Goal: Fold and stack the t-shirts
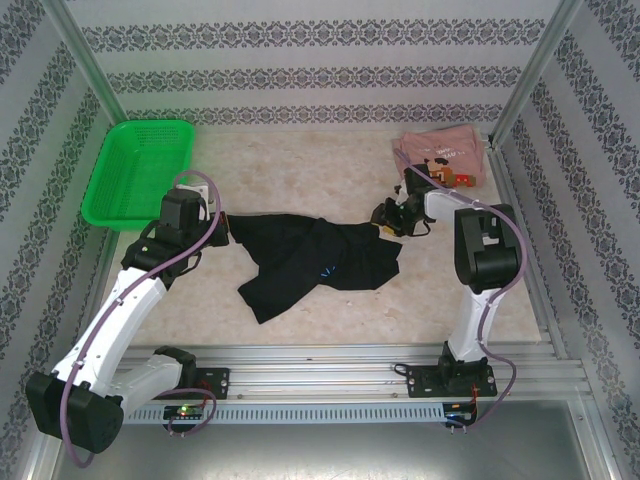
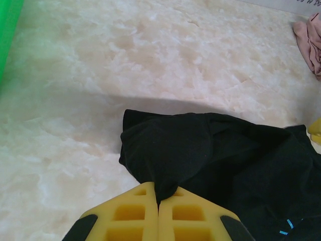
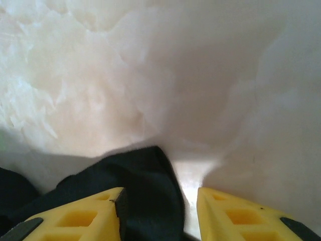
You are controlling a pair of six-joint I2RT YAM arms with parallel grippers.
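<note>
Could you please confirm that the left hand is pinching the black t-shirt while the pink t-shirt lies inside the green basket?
Not quite. The pink t-shirt lies on the table at the far right corner, well apart from the green basket at the far left, as the top external view shows. The left hand is indeed shut on the black t-shirt.

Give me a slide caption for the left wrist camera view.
Left gripper shut on a fold of the black t-shirt on the pale table, pink t-shirt at upper right.

Large tee (image 1: 310, 262) centre, basket (image 1: 140, 170) far L, small tee (image 1: 445, 160) far R.
</note>
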